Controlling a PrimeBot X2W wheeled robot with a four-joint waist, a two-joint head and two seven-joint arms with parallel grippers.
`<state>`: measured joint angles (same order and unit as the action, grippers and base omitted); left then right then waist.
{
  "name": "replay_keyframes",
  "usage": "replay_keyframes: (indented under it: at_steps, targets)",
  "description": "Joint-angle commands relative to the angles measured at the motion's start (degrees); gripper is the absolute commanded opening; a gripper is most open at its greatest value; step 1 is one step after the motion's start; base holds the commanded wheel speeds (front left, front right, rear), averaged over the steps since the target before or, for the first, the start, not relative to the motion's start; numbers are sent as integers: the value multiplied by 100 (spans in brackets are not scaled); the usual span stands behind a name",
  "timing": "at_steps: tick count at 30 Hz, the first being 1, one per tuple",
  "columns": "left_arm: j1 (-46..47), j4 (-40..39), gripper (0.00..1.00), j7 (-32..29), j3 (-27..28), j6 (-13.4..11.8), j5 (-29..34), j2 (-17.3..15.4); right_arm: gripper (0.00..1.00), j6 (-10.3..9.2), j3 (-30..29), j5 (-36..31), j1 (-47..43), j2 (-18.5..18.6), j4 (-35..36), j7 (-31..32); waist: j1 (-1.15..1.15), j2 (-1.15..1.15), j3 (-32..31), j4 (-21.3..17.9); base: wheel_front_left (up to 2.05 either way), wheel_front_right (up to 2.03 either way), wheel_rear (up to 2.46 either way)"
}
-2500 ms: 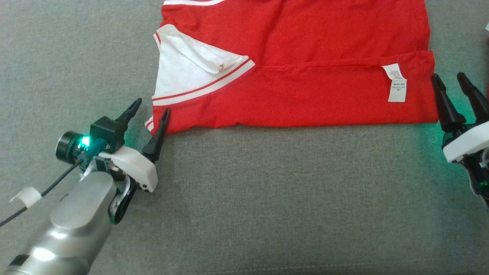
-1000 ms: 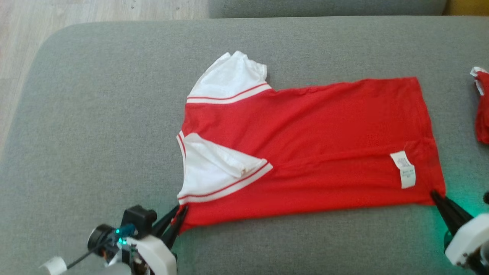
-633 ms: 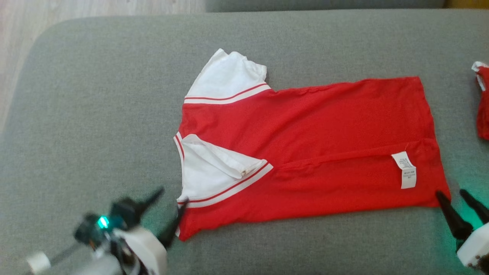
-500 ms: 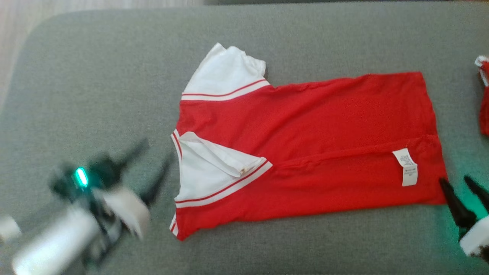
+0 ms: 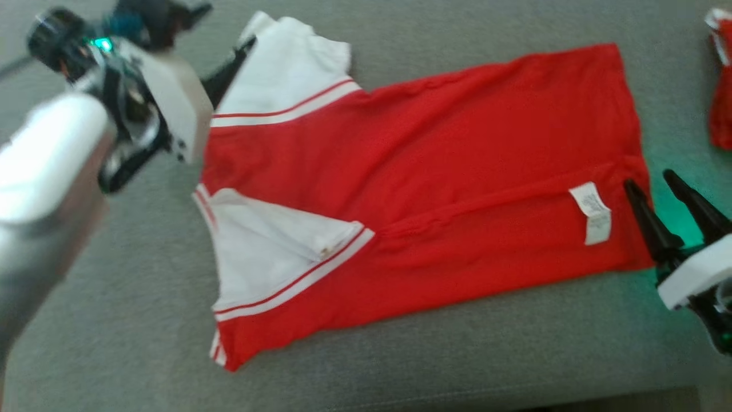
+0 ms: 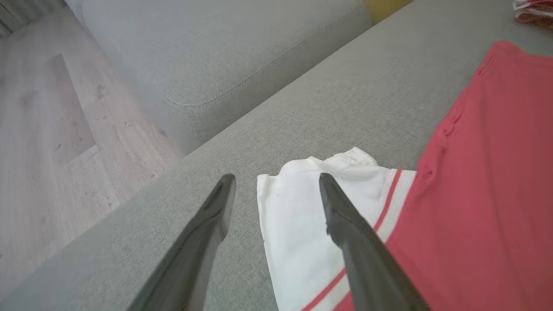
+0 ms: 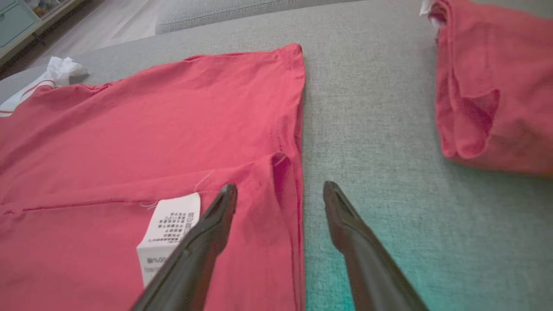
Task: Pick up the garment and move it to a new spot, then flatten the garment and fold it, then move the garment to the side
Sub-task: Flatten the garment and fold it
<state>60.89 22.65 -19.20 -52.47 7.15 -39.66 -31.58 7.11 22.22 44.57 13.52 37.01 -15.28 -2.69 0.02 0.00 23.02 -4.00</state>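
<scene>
Garment (image 5: 457, 143) judged light, limp. Left gripper (image 6: 276, 181) and right gripper (image 7: 281, 188) spread, empty; sleeve (image 6: 293, 216) and hem (image 7: 298, 172) lie between jaws.

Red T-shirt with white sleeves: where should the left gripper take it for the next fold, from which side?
Probably the far white sleeve of the red T-shirt, at its outer cuff edge, coming in from the bare grey cushion beside it. It lies flat and juts out past the body; the open left gripper has its fingers either side of that edge.

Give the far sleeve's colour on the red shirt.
White fabric sleeve with a thin red stripe; best in left wrist view.
</scene>
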Motion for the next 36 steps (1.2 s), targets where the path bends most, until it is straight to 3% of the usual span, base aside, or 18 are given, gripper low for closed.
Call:
replay_keyframes:
  at_steps: [1, 14, 24, 25, 26, 27, 36]
  targets:
    - [403, 80, 100, -105, 143, 23, -69, -180, 100, 37, -6, -72, -18, 105, 169, 33, -2, 0, 224, -277, 0, 0, 0]
    - [1295, 1326, 100, -393, -620, 33, -688, -344, 100, 37, -76, -241, 111, -220, 269, 71, -2, 0, 627, -816, 0, 0, 0]
    - [1577, 1758, 100, -307, -1105, 33, -984, -401, 100, 37, -7, -257, 215, -331, 187, -14, -2, 0, 835, -950, 0, 0, 0]
    - [1605, 1762, 89, -290, -1143, 33, -1021, -391, 100, 37, -8, -254, 225, -330, 179, -21, -2, 0, 848, -949, 0, 0, 0]
    - [1641, 1750, 36, -257, -1200, 33, -1030, -387, 100, 37, -15, -256, 237, -326, 169, -27, -2, 0, 860, -944, 0, 0, 0]
    - [1675, 1752, 0, -216, -1249, 34, -1040, -385, 100, 37, -24, -265, 255, -320, 164, -30, -2, 0, 867, -938, 0, 0, 0]
    - [1903, 1580, 0, 274, -1714, 34, -1195, -311, 100, 37, -165, -231, 680, -350, 418, 107, -2, 0, 630, -668, 0, 0, 0]
